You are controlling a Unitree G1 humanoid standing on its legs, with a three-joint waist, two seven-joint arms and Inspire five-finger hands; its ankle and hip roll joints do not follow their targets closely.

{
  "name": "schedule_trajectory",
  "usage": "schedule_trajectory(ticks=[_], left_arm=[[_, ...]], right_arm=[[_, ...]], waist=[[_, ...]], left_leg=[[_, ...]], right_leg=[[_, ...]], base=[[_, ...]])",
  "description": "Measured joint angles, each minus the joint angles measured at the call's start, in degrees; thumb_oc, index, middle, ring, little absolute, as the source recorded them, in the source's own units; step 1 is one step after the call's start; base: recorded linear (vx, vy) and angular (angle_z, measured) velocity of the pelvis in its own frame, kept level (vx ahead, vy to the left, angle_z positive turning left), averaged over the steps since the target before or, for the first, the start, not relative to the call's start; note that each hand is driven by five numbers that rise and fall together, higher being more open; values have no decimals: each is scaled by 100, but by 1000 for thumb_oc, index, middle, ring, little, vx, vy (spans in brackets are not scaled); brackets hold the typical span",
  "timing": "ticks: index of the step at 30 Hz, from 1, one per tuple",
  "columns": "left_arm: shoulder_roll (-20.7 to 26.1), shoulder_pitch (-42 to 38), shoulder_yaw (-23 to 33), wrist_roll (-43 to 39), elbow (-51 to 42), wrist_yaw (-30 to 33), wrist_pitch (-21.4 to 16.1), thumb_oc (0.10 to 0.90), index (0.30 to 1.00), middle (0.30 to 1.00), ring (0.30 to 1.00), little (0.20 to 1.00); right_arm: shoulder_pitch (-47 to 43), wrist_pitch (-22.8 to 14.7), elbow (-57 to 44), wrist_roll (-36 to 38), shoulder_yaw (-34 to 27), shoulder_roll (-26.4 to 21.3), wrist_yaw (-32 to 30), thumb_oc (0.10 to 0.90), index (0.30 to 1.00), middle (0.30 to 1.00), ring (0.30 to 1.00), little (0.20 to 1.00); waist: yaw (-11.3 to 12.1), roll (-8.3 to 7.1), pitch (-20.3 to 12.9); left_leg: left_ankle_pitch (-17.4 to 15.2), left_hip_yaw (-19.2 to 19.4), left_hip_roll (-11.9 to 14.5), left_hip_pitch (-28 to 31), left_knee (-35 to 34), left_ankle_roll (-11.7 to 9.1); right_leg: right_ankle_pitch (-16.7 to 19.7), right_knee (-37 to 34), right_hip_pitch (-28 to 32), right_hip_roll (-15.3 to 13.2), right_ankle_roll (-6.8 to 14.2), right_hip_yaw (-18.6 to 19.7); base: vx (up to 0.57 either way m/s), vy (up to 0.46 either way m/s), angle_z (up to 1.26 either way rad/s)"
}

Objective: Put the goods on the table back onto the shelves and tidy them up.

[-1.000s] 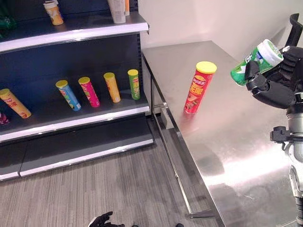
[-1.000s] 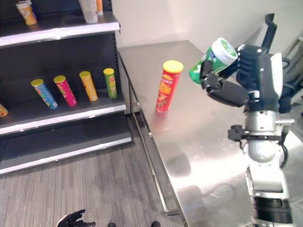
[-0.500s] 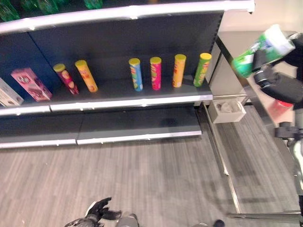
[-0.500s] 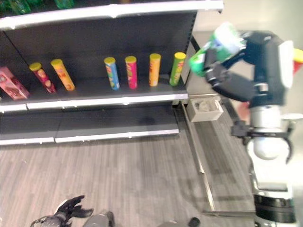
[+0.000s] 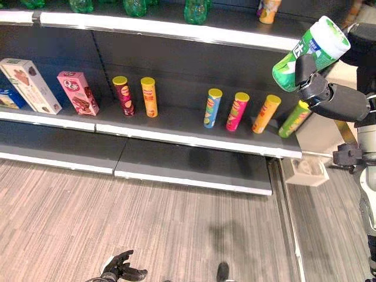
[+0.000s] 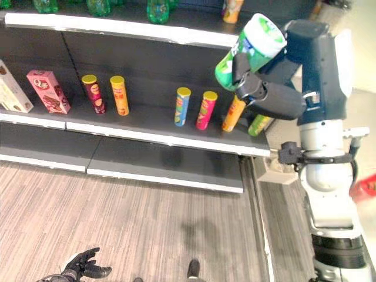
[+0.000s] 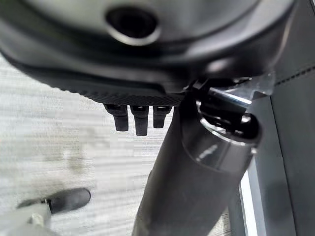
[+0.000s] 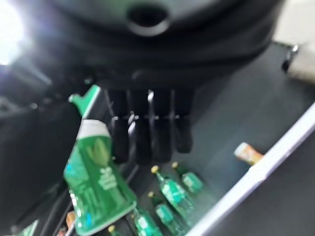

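My right hand is shut on a green can with a white lid, held tilted in the air in front of the shelves' right end, level with the upper shelf edge. The right wrist view shows the same green can beside my curled fingers. On the middle shelf stand several chip tubes, among them a blue one, a pink one and an orange one. A green tube leans partly behind my hand. My left hand hangs low over the floor, fingers relaxed.
Green bottles line the top shelf. A pink box and a white box stand at the middle shelf's left. A small white bin sits on the floor at the shelves' right end. The floor is grey wood-look planks.
The camera has swung left from the steel table to face the shelves. My right hand still holds the green can, now up near the upper shelf's right end.
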Motion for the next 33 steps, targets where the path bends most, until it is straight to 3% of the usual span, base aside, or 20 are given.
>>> schedule_trajectory(ticks=[1,3,8,10,11,12,13,14,17,20,22,24,26,27,29,30,31,33], left_arm=[[-126,104,-53,2,-42,-87,52,800,900,900,900,900],[-204,167,-92,1,-42,-104,81,800,900,900,900,900],[-208,140,-34,-4,-61,-102,82,800,900,900,900,900],[-198,80,31,-28,-59,-93,81,800,900,900,900,900],[-150,15,82,-154,-70,-87,82,800,900,900,900,900],[-190,-35,205,-467,-139,-82,37,800,900,900,900,900],[-202,-78,216,-582,-186,-84,-13,800,900,900,900,900],[-190,-125,216,-580,-263,-80,-34,800,900,900,900,900],[-197,-120,135,-574,-239,-77,-20,800,900,900,900,900],[-247,-224,121,-565,-23,-83,-10,800,900,900,900,900],[-263,-355,119,-571,-18,-94,-30,800,900,900,900,900],[-297,-459,72,-555,-17,-98,-35,800,900,900,900,900],[-341,-453,72,-502,126,-98,-26,800,900,900,900,900],[-327,-501,128,-486,325,-91,-22,800,900,900,900,900],[-308,-437,82,-336,260,-80,-17,800,900,900,900,900],[-165,-454,56,-281,293,-89,-3,800,900,900,900,900],[-142,-531,80,-220,378,-69,80,800,900,900,900,900],[-34,-509,75,-162,334,-32,84,800,900,900,900,900]], right_arm=[[-3,51,118,0,-9,-16,3,400,300,300,300,300],[54,123,210,3,-37,-16,3,400,300,300,300,300],[53,108,269,24,-39,-19,5,400,300,300,300,300],[53,99,365,38,-37,-20,0,400,300,300,300,300],[52,94,365,56,-50,-23,-3,400,300,300,300,300],[43,90,356,124,-124,-65,-10,400,300,300,300,300],[34,88,356,144,-154,-66,-21,400,300,300,300,300],[21,87,353,160,-134,-57,-60,400,300,300,300,300],[-45,78,348,170,-102,-56,-78,400,300,300,300,300],[-40,83,434,181,-106,-41,-167,400,300,300,300,300],[-40,107,620,180,-102,-41,-195,400,300,300,300,300],[-44,169,639,163,-49,-38,-184,400,300,300,300,300],[-44,182,500,151,-31,-37,-186,400,300,300,300,300],[-44,185,318,104,-42,22,-198,400,300,300,300,300],[-39,168,52,75,-88,0,-204,400,300,300,300,300],[-79,174,-73,-26,-55,37,-212,400,300,300,300,300],[-184,170,-186,-117,-32,43,-217,400,300,300,300,300],[-194,178,-220,-206,-31,34,-229,400,300,300,300,300]], waist=[[-29,154,-2],[-89,276,-45],[-169,332,-45],[-152,269,-7],[-100,111,112],[53,92,315],[60,104,384],[28,129,396],[-6,150,420],[-59,210,493],[12,281,575],[190,398,551],[208,472,506],[165,365,463],[126,386,365],[42,170,268],[-20,232,260],[-24,305,230]], left_leg=[[78,36,172,61,-10,-125],[121,47,335,129,-11,-196],[110,109,611,75,130,-367],[2,82,655,-205,636,-530],[-62,-128,594,-810,1766,-626],[63,-324,607,-1483,3139,-820],[177,-415,663,-1820,3587,-957],[51,-334,778,-1908,3559,-865],[7,-121,1019,-1813,2213,-782],[254,-38,1206,-1636,-16,-1028],[479,71,1239,-1925,-147,-1051],[539,155,1125,-1925,-115,-969],[635,128,983,-1622,-118,-807],[839,171,740,-1563,-56,-509],[1160,528,580,-1519,28,-130],[1025,598,226,-1456,23,16],[1013,625,101,-1332,-41,213],[986,727,20,-1111,-89,344]], right_leg=[[-78,1,93,152,-119,-100],[-167,1,203,314,-238,-189],[-284,1,229,585,-402,-247],[-366,-3,216,629,-399,-275],[-453,-7,230,562,-541,-330],[-467,-3,343,572,-700,-453],[-500,-42,384,619,-759,-542],[-526,-45,363,654,-782,-634],[-528,-44,213,697,-784,-600],[-500,-42,39,749,-741,-555],[-504,-44,31,775,-746,-560],[-515,-45,38,769,-674,-404],[-556,-45,147,731,-599,-261],[-607,-38,199,465,-467,-222],[-686,19,288,160,-290,-250],[-604,307,247,-211,-75,-204],[-663,775,112,-388,8,-192],[-662,1518,-147,-564,8,-137]], base=[[206,-282,20],[116,-200,12],[12,-141,1],[-25,-180,13],[15,-170,28],[35,-108,43],[88,-19,44],[104,29,39],[166,132,11],[164,164,8],[195,209,0],[264,306,-49],[259,318,-67],[135,193,-56],[177,304,-44],[158,330,-13],[88,243,-2],[60,267,-11]])
